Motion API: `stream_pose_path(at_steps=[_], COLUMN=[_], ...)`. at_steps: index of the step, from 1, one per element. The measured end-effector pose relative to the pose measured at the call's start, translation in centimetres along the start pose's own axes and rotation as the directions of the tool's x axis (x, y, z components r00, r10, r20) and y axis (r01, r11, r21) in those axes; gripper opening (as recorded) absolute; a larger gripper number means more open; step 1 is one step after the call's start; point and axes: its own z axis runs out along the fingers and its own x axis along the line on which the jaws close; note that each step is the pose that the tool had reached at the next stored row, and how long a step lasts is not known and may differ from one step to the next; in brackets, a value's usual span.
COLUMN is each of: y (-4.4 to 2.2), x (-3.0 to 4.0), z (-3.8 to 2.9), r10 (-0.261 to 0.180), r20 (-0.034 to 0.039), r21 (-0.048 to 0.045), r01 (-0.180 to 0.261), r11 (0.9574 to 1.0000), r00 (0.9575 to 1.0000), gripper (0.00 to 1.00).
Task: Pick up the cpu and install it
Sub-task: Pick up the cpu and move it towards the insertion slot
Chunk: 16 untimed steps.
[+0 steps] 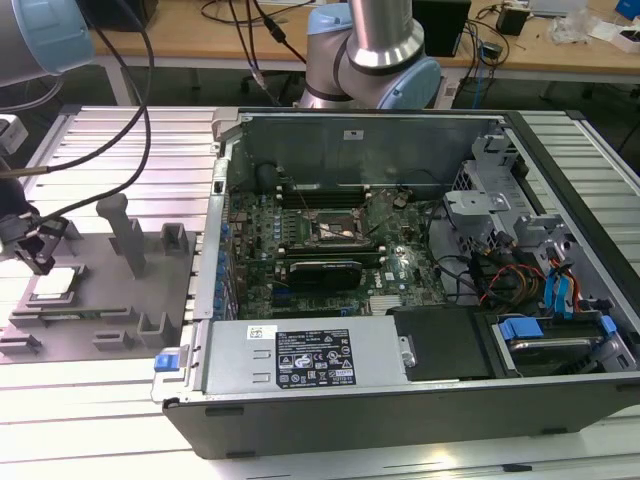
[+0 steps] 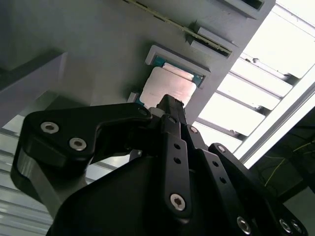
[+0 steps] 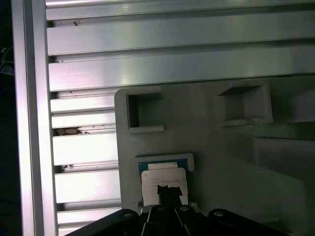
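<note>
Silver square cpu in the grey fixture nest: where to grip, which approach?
From straight above, on two opposite thin edges. The flat silvery square cpu lies face up in a shallow pocket of the grey plastic fixture plate, so its top is the open face; a raised lip hugs one end, so the lip-free sides look the better pair.

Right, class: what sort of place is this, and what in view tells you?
Probably a robotics lab bench for computer assembly: a robot arm stands behind an open computer case on a slotted aluminium table, beside a grey fixture plate holding the cpu.
</note>
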Motion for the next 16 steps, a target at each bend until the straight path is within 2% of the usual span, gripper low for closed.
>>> stream_pose_path(at_steps=[2,5,6,7,8,11,13,14,16], y=[0.0,0.0,0.0,0.0,0.0,0.0,0.0,0.0,-0.03], x=[0.0,0.0,0.0,0.0,0.0,0.0,0.0,0.01,0.06], z=[0.0,0.01,0.01,0.01,0.01,0.02,0.02,0.06,0.48], r10=[0.0,0.0,0.0,0.0,0.0,0.0,0.0,0.0,0.0], r20=[-0.0001,0.0,0.0,0.0001,0.0,0.0,0.0,0.0001,0.0005], r21=[-0.0001,-0.0001,0.0,0.0,-0.0001,0.0,-0.0001,-0.0001,-0.0002], r01=[0.0,0.0,0.0,0.0,0.0,0.0,0.0,0.0,0.0], r11=[1.0,1.0,1.0,1.0,1.0,1.0,1.0,1.0,1.0], r00=[1.0,1.0,1.0,1.0,1.0,1.0,1.0,1.0,1.0], gripper=[0.11,0.29,0.29,0.36,0.36,0.54,0.54,0.6,0.6])
